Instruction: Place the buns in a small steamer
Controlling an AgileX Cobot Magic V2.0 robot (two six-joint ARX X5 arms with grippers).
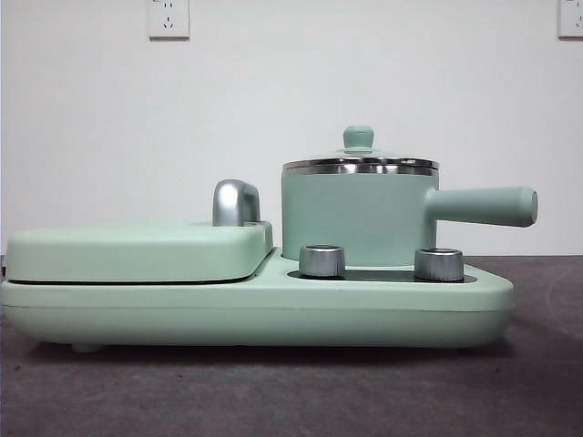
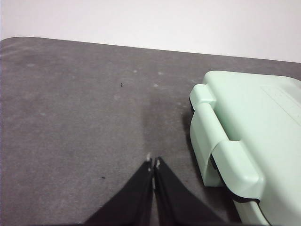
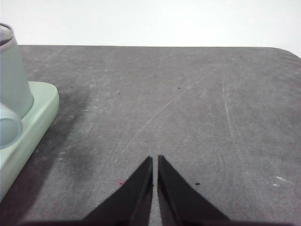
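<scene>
Well, I see no buns in any view, so I can't say where they are; the mint-green round steamer pot with a steel rim [image 1: 355, 218] sits on the pale green cooker base [image 1: 255, 305], its glass lid with a green knob [image 1: 358, 138] on. I think that smooth, breakable lid is best lifted by its knob. Both my left claw [image 2: 153, 164] and right claw [image 3: 155, 160] are pinched closed on nothing, over the dark grey table [image 3: 188, 103].

I count one mint-green small steamer [image 1: 360, 214] with one glass lid [image 1: 359, 157], one flat griddle lid [image 1: 137, 250], two chrome knobs [image 1: 322, 260], two wall sockets [image 1: 168, 18], and two black end effectors [image 2: 153, 164], one per wrist view.
</scene>
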